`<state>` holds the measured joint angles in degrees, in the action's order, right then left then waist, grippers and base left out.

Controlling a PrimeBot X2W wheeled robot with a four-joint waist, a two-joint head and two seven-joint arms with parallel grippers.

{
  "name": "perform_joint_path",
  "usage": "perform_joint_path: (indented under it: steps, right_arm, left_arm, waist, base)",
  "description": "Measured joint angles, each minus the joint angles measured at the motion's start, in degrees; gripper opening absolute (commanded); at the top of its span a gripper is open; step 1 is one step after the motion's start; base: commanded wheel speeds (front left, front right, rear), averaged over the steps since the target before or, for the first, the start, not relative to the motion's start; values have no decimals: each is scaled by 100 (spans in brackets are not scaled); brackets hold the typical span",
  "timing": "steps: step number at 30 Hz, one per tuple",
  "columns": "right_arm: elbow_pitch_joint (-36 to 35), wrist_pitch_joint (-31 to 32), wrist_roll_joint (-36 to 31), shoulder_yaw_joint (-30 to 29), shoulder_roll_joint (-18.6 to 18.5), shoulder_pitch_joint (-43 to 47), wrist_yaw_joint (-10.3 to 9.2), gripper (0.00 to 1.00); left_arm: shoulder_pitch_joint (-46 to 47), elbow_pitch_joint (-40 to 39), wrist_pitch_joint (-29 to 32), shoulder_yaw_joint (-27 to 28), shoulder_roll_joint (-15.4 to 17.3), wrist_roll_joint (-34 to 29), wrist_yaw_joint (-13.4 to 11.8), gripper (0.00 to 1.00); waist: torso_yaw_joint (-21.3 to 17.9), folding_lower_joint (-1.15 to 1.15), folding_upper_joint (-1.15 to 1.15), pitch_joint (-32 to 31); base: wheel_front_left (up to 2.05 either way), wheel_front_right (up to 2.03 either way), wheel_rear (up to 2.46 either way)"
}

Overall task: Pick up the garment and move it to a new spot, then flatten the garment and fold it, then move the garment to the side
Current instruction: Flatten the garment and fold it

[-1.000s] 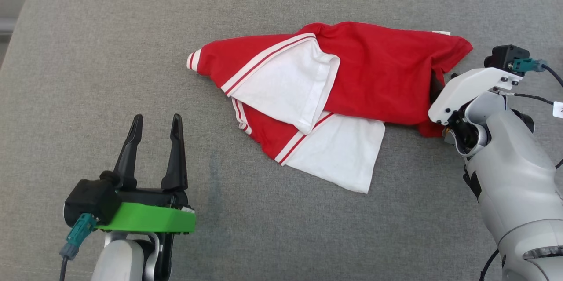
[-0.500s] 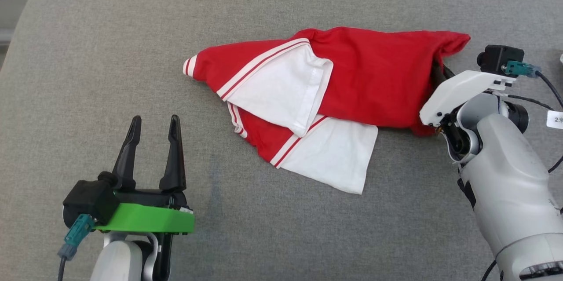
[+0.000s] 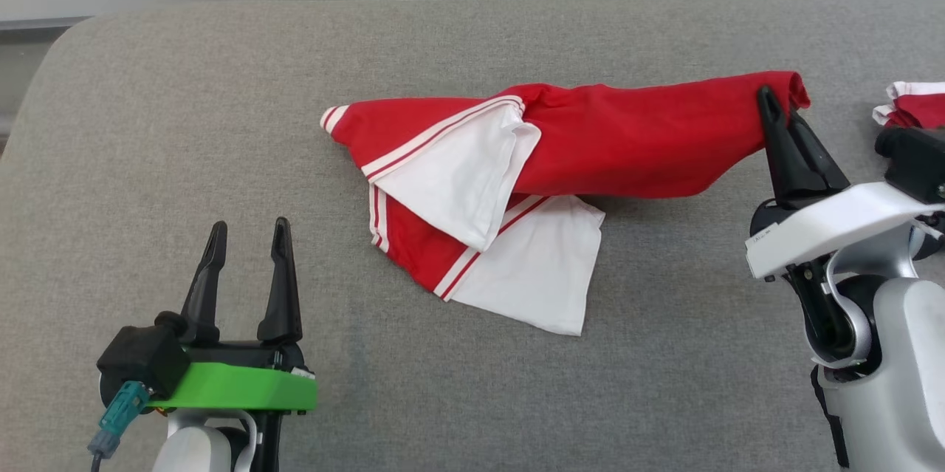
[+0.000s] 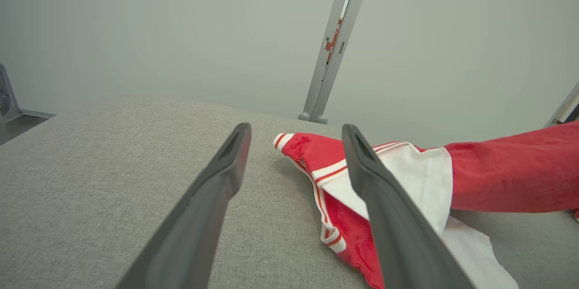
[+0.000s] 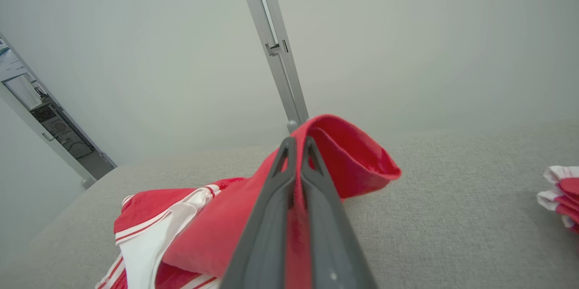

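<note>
On the grey cushion (image 3: 221, 125), the garment (image 3: 627, 147) is lying crumpled, its right end hanging raised because the right gripper (image 3: 768, 99) is pinching that red edge, evidently for carrying; the left gripper (image 3: 249, 228) is hovering spread, well apart.

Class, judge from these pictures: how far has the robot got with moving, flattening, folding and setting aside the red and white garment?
Done: the right gripper is shut on the red end of the garment. In hand: the pickup; that end is raised, while the white part lies crumpled on the grey surface. Left: relocating, flattening, folding, moving aside. The left gripper is open, apart from it.
</note>
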<state>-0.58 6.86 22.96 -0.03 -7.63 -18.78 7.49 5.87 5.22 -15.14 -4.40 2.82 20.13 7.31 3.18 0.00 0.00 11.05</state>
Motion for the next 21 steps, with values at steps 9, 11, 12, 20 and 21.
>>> perform_joint_path:
  steps: [9,11,12,20,21]
  right_arm:
    - [-2451,900,-190,332,183,353,0,0]
    - [-2519,1049,-242,313,168,346,1,0]
    - [-2481,1126,-248,257,164,341,0,0]
    - [-771,1415,-631,-292,-220,-391,0,0]
    - [-432,1403,-705,-331,-357,-556,0,0]
  left_arm:
    - [-7,8,0,-20,0,41,0,100]
    - [-7,10,0,-31,1,48,0,100]
    - [-7,11,0,-49,0,58,0,100]
    - [48,-16,0,-155,1,109,0,100]
    - [86,-18,0,-178,1,109,0,100]
  waist:
    - [-135,0,0,-162]
    - [-132,0,0,-166]
    - [-124,0,0,-161]
    - [-24,0,0,54]
    - [-4,0,0,97]
  base:
    - [0,0,0]
    - [0,0,0]
    - [0,0,0]
    - [0,0,0]
    - [0,0,0]
